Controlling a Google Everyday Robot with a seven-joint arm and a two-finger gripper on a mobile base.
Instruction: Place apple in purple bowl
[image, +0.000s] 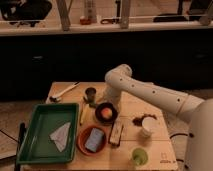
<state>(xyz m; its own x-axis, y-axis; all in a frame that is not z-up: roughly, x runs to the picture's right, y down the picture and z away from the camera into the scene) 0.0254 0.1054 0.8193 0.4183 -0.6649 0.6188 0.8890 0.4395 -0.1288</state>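
Observation:
The purple bowl (98, 110) stands in the middle of the wooden table (150, 107). The apple (106, 114), orange-red and round, shows inside the bowl. My gripper (108, 102) is at the end of the white arm, low over the bowl's far rim and just above the apple. Whether it touches the apple cannot be told.
A green tray (35, 142) holding a white paper (61, 136) is at the left. An orange bowl (82, 145) with a blue thing stands in front. Also here are a dark cup (90, 93), a white cup (146, 128), a yellow-green translucent thing (139, 156) and a white utensil (64, 91).

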